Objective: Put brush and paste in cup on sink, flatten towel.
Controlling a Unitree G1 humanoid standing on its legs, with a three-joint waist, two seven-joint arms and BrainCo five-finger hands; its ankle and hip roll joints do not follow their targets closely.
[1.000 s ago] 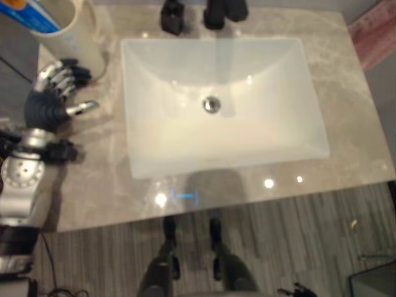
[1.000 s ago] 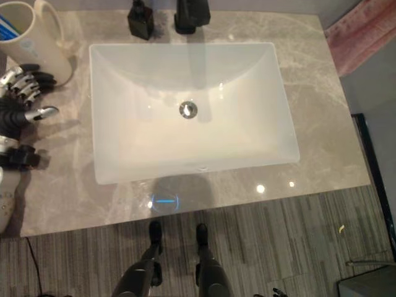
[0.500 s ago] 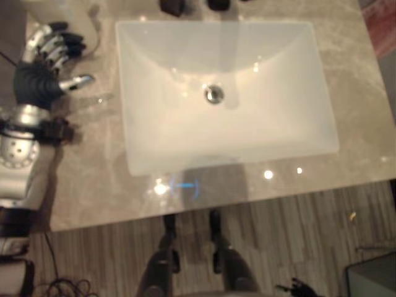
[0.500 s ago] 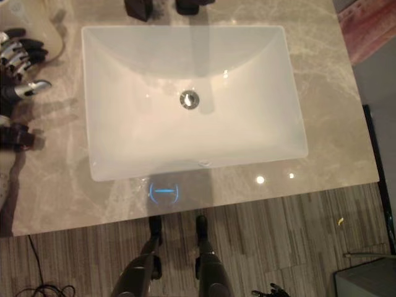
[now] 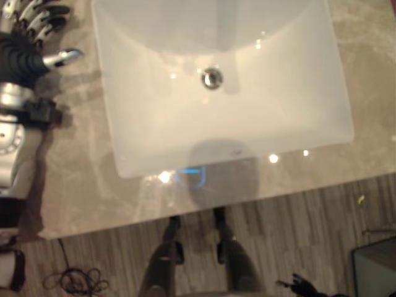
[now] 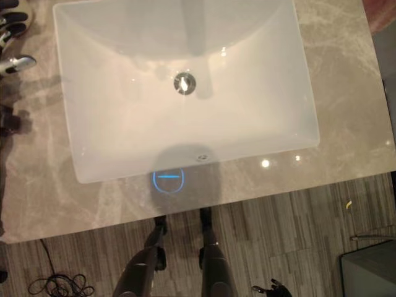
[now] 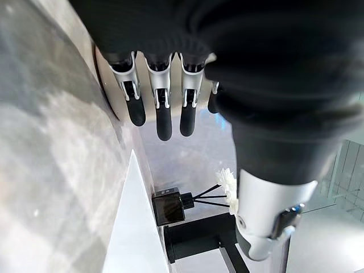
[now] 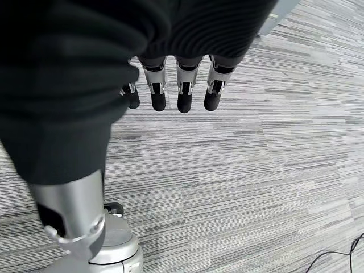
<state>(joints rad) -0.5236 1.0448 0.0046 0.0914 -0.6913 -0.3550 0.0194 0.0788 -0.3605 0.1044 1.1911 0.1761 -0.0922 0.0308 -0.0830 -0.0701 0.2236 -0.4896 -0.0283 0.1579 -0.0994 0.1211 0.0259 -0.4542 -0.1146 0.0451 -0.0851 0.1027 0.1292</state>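
Both hands are held empty with relaxed fingers: the left hand (image 5: 28,46) by the countertop's (image 5: 80,192) far left corner beside the sink (image 5: 223,133), the right hand (image 8: 170,91) over floor. A pale curved wall, possibly the cup (image 7: 108,85), is seen just beyond the left fingertips. Brush, paste and towel cannot be located; the soft towel is probably best taken by an edge.

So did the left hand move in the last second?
Yes. Against the sink drain, the left hand has gone farther back along the counter; the camera shifted too.
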